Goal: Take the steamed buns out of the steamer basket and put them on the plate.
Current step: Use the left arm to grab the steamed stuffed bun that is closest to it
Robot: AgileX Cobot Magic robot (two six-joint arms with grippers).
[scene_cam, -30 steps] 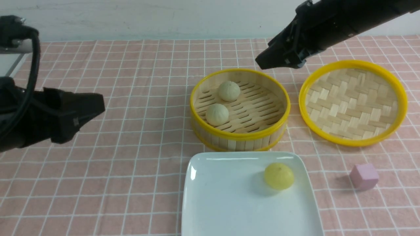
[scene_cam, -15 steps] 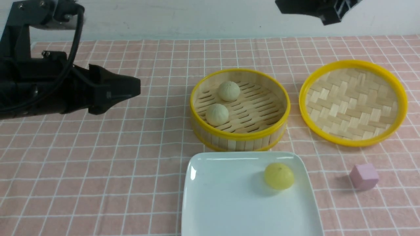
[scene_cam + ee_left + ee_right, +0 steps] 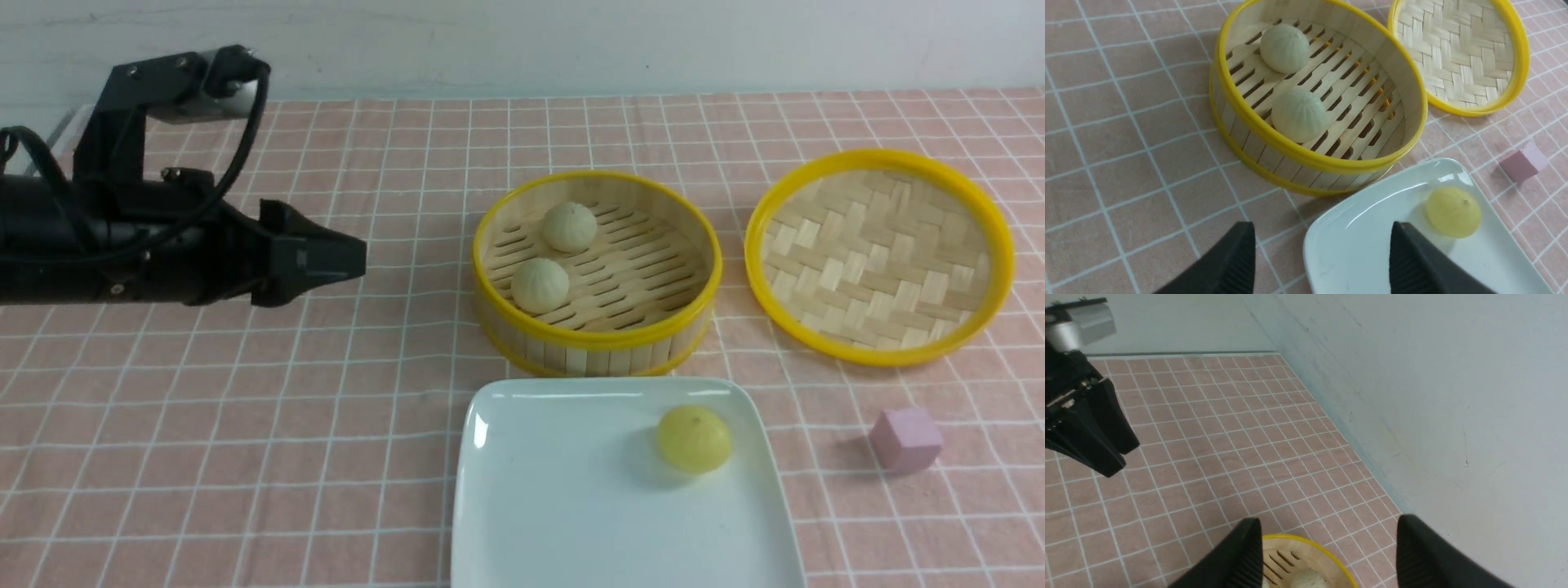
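The steamer basket (image 3: 600, 335) stands mid-table with two pale steamed buns (image 3: 570, 226) (image 3: 540, 285) on its slatted floor. A yellow bun (image 3: 694, 439) lies on the white plate (image 3: 555, 490) in front of it. My left gripper (image 3: 351, 261) hovers left of the basket, open and empty. Its wrist view shows the basket (image 3: 1298, 155), both pale buns (image 3: 1285, 47) (image 3: 1299, 115) and the yellow bun (image 3: 1453, 212) beyond the gripper (image 3: 1323, 245). My right gripper (image 3: 1327, 539) is out of the front view. It is open and empty, high above the basket's rim (image 3: 1306, 540).
A shallow woven tray with a yellow rim (image 3: 880, 255) lies right of the basket. A small pink cube (image 3: 906, 439) sits right of the plate. A pale wall (image 3: 522, 41) runs along the table's far edge.
My left arm has swung down and to the right, towards the basket. My right arm has risen from above the basket's far rim and left the front view.
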